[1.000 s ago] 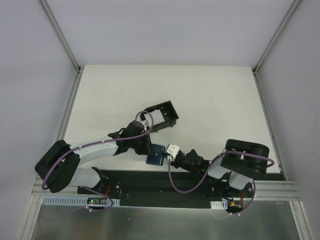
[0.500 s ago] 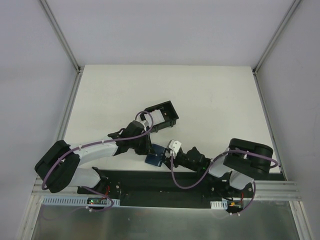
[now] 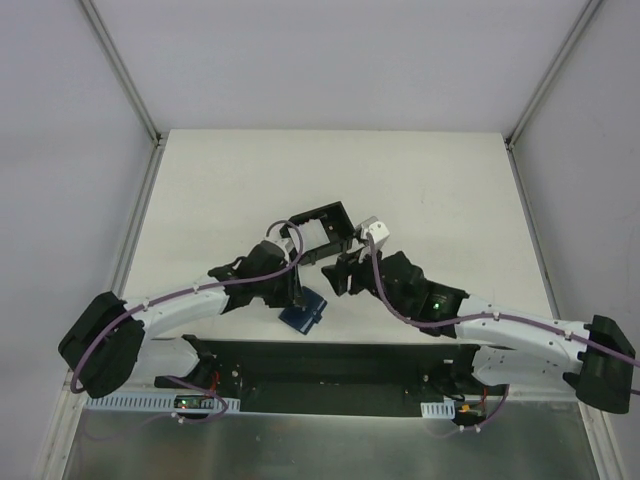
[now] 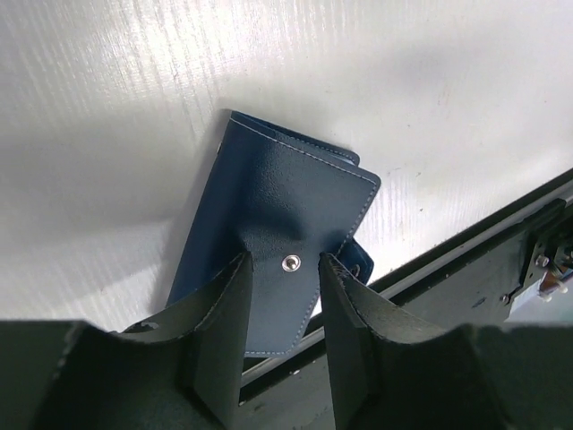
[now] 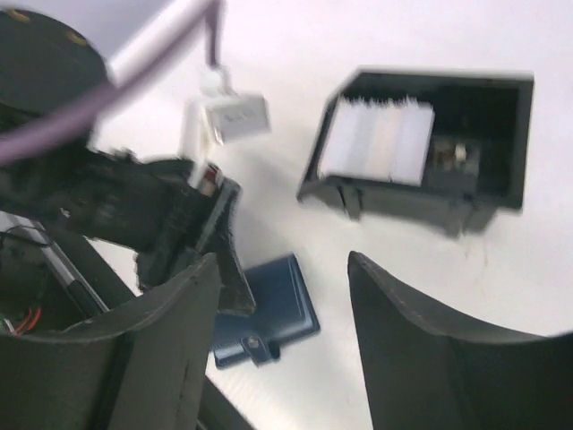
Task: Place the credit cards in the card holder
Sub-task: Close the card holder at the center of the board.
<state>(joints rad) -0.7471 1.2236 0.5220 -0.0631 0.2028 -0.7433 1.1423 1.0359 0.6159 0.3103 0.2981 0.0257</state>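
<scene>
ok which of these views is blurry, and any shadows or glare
Right wrist view is motion-blurred, the black box frame smeared; left wrist view is sharp, the card holder throwing a soft shadow beside it; top external view is evenly lit.

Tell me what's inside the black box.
Whitish cards stand in the black box, at its left; the right side is dark and blurred, contents unclear.

Card holder (image 4: 277,215): navy wallet, folded shut, pale stitching, snap tab with metal stud uppermost. Lies askew on white worktop (image 3: 430,180), close to its near edge. Credit cards (image 5: 376,139): whitish, overlapping side by side inside black box frame (image 5: 412,204), farther back than the wallet, not touching it; faces blurred.
</scene>
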